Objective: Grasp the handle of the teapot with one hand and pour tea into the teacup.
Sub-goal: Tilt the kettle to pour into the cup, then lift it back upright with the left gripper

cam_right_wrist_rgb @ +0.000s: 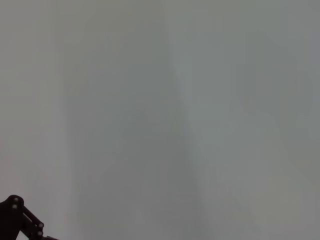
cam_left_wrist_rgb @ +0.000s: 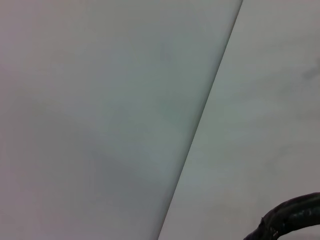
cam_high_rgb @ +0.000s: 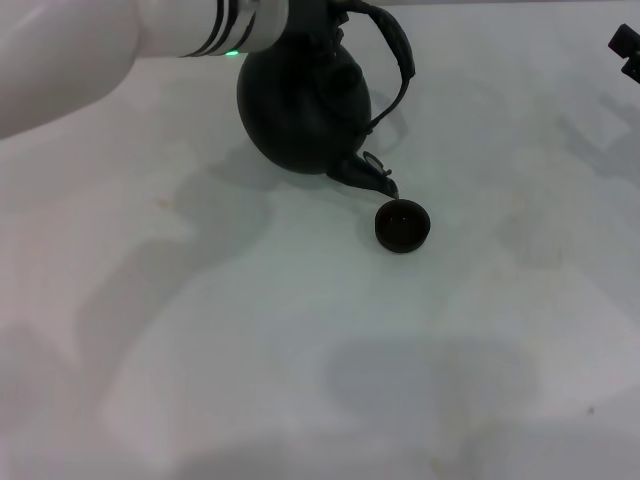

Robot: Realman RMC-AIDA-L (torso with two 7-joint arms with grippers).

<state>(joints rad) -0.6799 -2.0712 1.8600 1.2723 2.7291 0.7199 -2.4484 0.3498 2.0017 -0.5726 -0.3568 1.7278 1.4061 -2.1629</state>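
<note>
In the head view the black teapot (cam_high_rgb: 300, 110) hangs tilted, its short spout (cam_high_rgb: 368, 175) pointing down at the teacup (cam_high_rgb: 402, 225), a small dark cup on the table just below the spout's tip. The handle (cam_high_rgb: 400, 55) arches out to the right of the pot's body. My left arm reaches in from the upper left, and my left gripper (cam_high_rgb: 335, 15) is at the top edge, shut on the handle where it meets the pot. A piece of the rough handle (cam_left_wrist_rgb: 290, 217) shows in the left wrist view. My right gripper (cam_high_rgb: 627, 48) is parked at the far right edge.
The pale table (cam_high_rgb: 300, 350) spreads all round the cup and pot, with only soft shadows on it. A table edge line (cam_left_wrist_rgb: 200, 120) crosses the left wrist view. A black gripper part (cam_right_wrist_rgb: 20, 220) sits in the corner of the right wrist view.
</note>
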